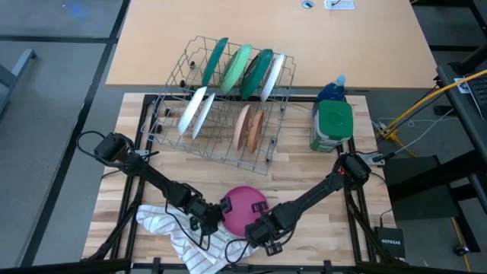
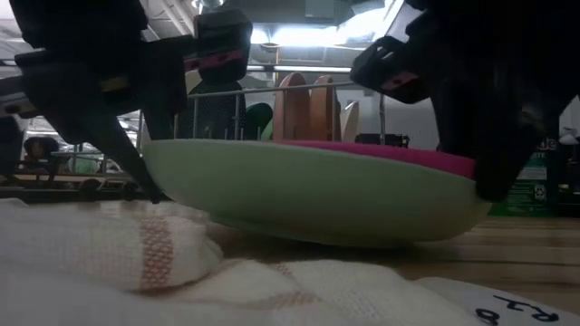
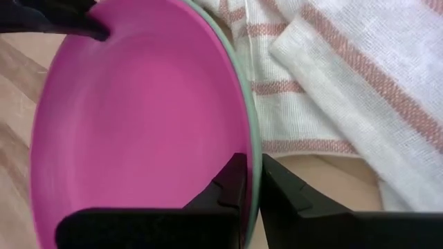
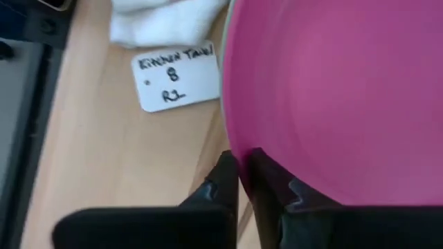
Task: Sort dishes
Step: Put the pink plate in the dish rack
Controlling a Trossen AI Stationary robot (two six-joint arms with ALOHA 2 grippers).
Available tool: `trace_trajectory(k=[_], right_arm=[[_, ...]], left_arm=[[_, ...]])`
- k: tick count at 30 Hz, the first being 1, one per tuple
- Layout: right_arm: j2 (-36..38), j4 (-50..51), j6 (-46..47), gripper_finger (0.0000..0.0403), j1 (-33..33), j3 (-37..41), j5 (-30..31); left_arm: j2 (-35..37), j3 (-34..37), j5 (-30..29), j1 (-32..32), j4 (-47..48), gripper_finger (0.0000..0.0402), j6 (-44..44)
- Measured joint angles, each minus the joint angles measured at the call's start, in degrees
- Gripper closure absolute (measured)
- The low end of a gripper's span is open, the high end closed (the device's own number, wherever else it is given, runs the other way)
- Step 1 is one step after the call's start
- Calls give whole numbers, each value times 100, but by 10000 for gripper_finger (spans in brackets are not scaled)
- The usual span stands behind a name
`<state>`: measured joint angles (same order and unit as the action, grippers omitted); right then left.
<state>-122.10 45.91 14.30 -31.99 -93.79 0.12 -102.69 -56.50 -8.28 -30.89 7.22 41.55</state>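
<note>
A bowl (image 1: 245,204), pink inside and light green outside (image 2: 317,195), sits near the table's front edge beside a white striped cloth (image 1: 179,232). Its underside (image 2: 353,237) rests on the tabletop. My left gripper (image 1: 215,215) is shut on the bowl's left rim. On the rim's near right side my right gripper (image 1: 262,227) is shut as well. Several plates in green, white and tan stand on edge in the wire rack (image 1: 224,99) farther back. My left gripper pinches the bowl's rim (image 3: 253,149) with one finger inside (image 3: 232,183) the pink hollow and one outside on the green wall. The fingers slant down from the table's left. The bowl sits with its underside on the table. My right gripper pinches the rim (image 4: 234,142) on the opposite side, one finger inside (image 4: 273,183) on the pink surface and one outside. The fingers point steeply down from above. The bowl is tilted on the table.
The striped cloth (image 2: 136,244) lies bunched against the bowl's left and front. A white label card (image 4: 176,76) lies on the wood near the front. A green-lidded container (image 1: 333,125) and a blue bottle (image 1: 332,90) stand to the right of the rack.
</note>
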Motion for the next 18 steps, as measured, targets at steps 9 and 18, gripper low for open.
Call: trace_trajectory(k=[9, 18], right_arm=[[0, 81, 81, 382, 9, -301, -148], [0, 28, 652, 392, 31, -324, -330]], left_arm=[[0, 3, -1167, -24, 18, 335, -466], [0, -4, -1579, -98, 414, 286, -1312]])
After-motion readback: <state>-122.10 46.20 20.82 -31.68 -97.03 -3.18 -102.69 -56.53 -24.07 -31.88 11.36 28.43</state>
